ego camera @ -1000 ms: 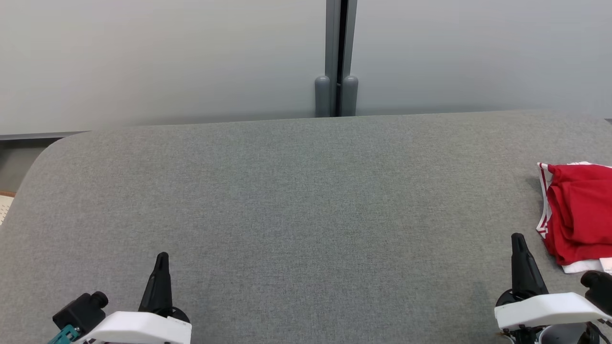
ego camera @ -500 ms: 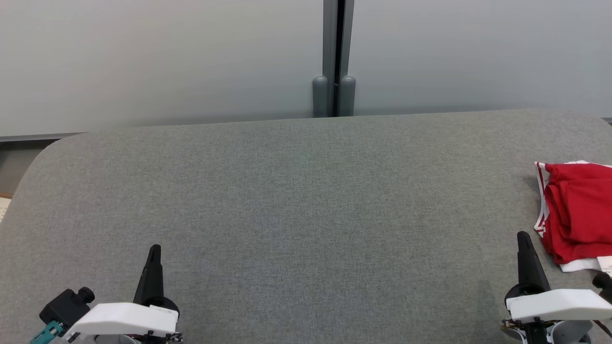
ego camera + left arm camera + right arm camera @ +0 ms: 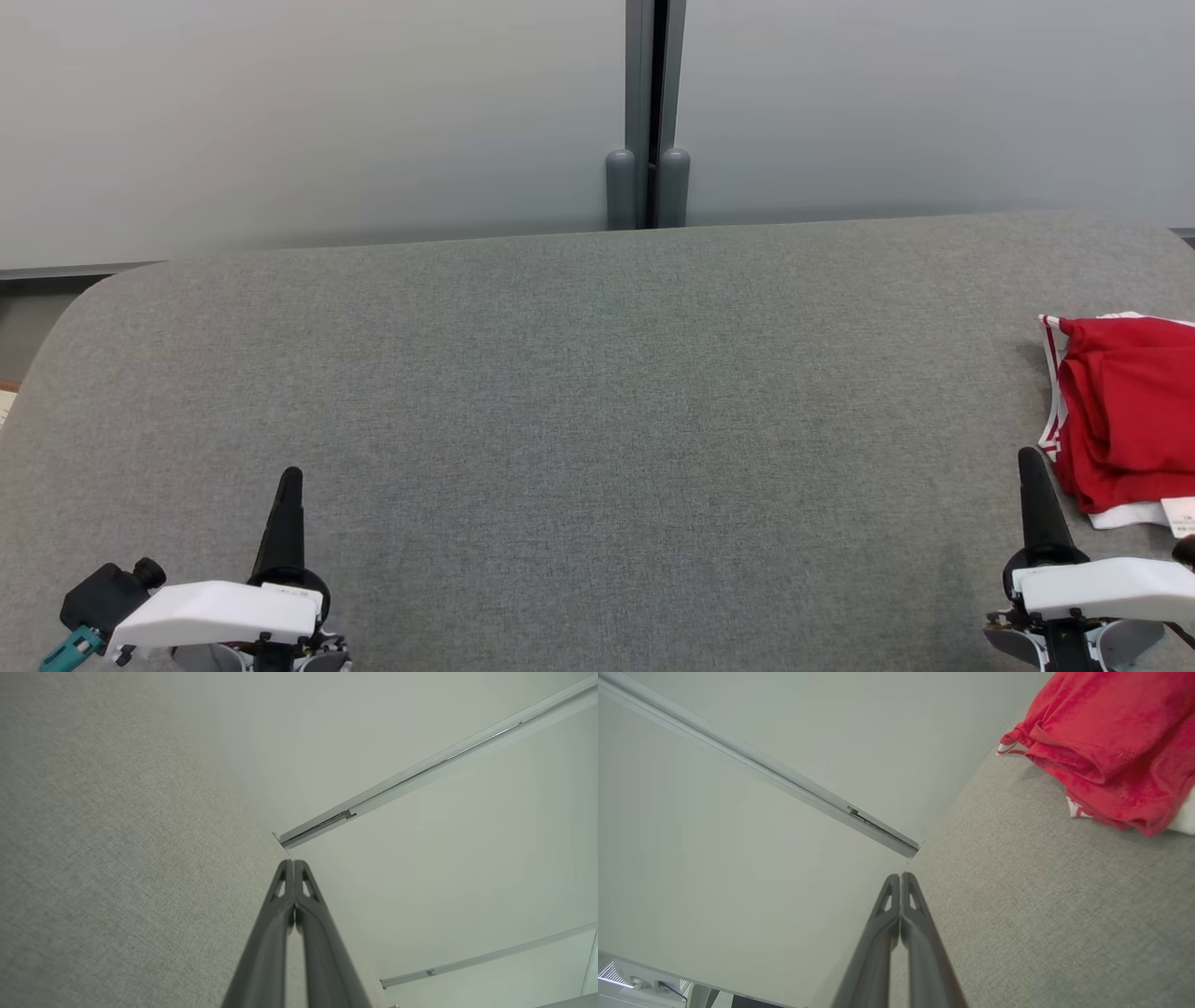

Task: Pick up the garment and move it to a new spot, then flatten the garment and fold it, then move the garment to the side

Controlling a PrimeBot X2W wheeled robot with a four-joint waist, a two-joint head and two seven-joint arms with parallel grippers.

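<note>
At the right edge of the worktop [image 3: 597, 392] the red garment [image 3: 1125, 411] has stayed put, folded up, while the left claw [image 3: 290, 478] and right claw [image 3: 1029, 457], both pinched together and empty, have drifted a little wider apart, so the job looks finished.

surface: grey fabric top [image 3: 560, 373], rounded corner | behind: 2 pale panels [image 3: 280, 112] | joint: grey post [image 3: 649, 93] | light: even
</note>
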